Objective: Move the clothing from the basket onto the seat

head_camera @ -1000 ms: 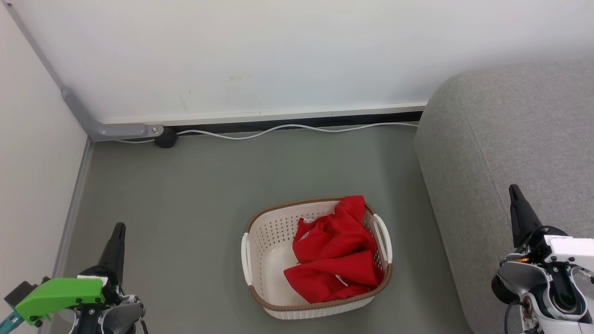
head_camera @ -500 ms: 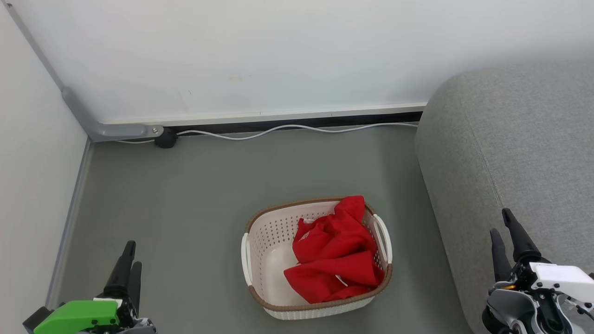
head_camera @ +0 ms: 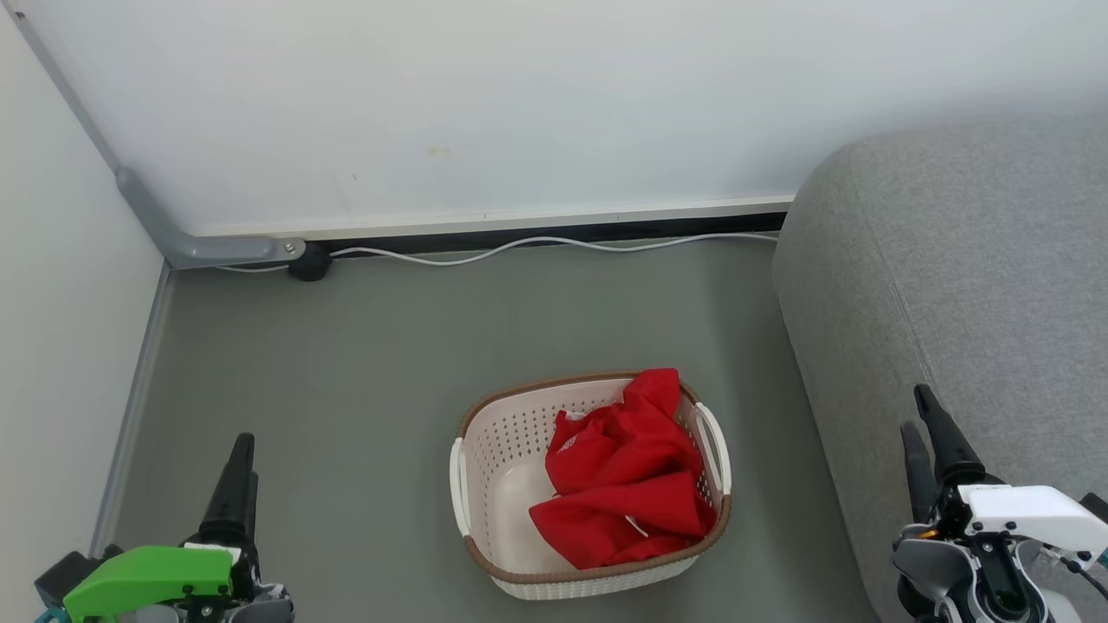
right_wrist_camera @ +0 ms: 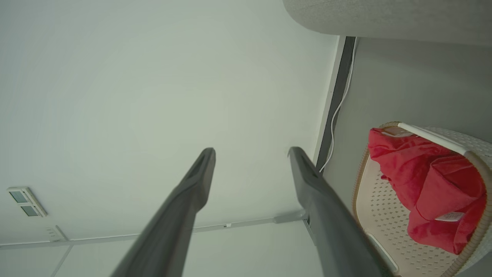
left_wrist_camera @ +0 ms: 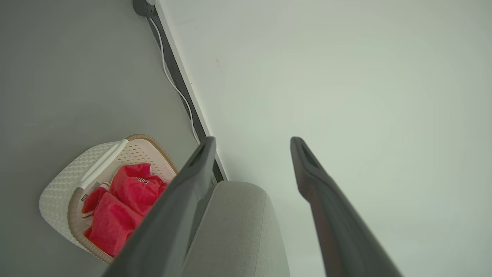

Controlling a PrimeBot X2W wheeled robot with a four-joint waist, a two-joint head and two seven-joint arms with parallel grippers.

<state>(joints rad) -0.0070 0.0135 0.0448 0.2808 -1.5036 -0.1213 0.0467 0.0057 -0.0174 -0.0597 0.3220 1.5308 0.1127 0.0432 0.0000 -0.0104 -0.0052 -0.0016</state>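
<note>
the grey seat [head_camera: 952, 285] fills the floor's [head_camera: 346, 389] right edge; the basket [head_camera: 502, 450] stands near it, red clothing [head_camera: 623, 484] heaped against its right rim. left gripper [head_camera: 242, 450] and right gripper [head_camera: 912, 408] hang parted, empty. best lower 1 gripper onto the top fold, pinching deep.

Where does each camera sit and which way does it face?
Head view: on the head, looking down at basket, floor and seat; left gripper and right gripper at bottom corners.
Left wrist view: on that wrist, along its parted fingers toward the wall.
Right wrist view: likewise, own fingers parted.
Shared: all show the clothing.
</note>
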